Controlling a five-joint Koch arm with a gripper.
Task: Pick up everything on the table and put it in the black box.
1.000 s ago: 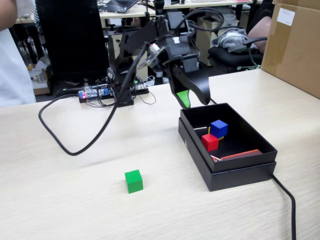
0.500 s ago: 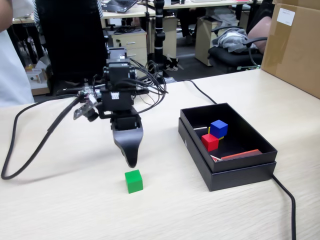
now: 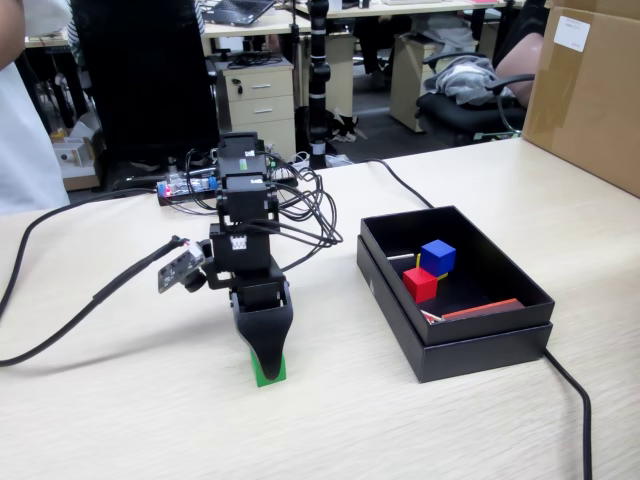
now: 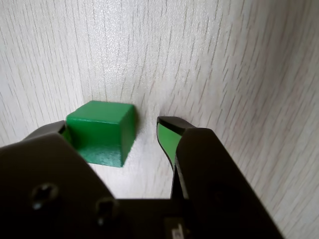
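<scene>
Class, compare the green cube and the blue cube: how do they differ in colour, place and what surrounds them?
The green cube lies on the table; the blue cube sits inside the black box.
The green cube sits between the open gripper jaws; the blue cube rests against a red cube.
Both look alike in size and shape.

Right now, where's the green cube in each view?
Fixed view: green cube lower centre-left on the table, under the pincer, well left of the black box.
Wrist view: left of centre, against the left jaw, a gap to the right one.
Shared landmark: the pincer itself, straddling the cube.
</scene>
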